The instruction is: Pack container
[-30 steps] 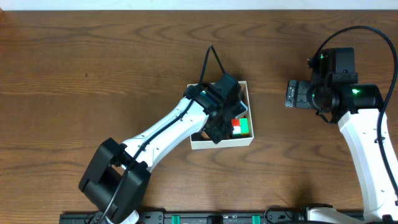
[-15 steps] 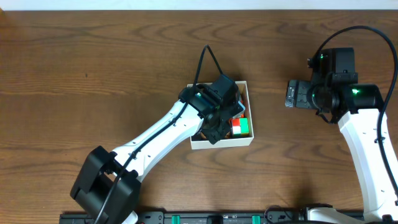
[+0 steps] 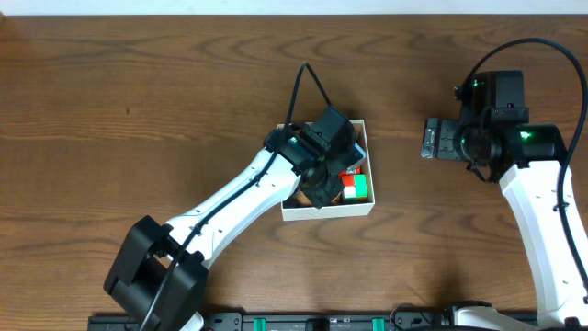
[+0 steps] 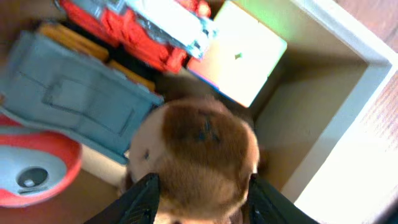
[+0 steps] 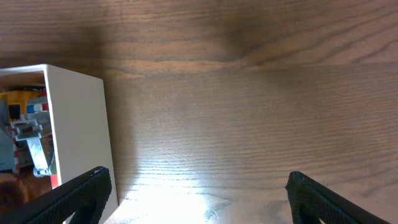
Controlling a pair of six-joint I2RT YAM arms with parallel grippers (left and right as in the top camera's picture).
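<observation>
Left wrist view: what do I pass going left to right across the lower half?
red toy → grey-blue toy → plush → container, its white wall → table

The small square white-walled cardboard box [image 3: 331, 211] is pretty crammed: red toy truck [image 4: 143, 28], grey-blue plastic toy vehicle [image 4: 81, 99], colour-faced puzzle cube [image 4: 242, 56] and brown fuzzy plush ball [image 4: 199, 149], with bare floor only by the corner wall. The white left arm [image 3: 248, 198] blocks it from above. The brown wooden table [image 3: 138, 110] around it is wide open.
</observation>
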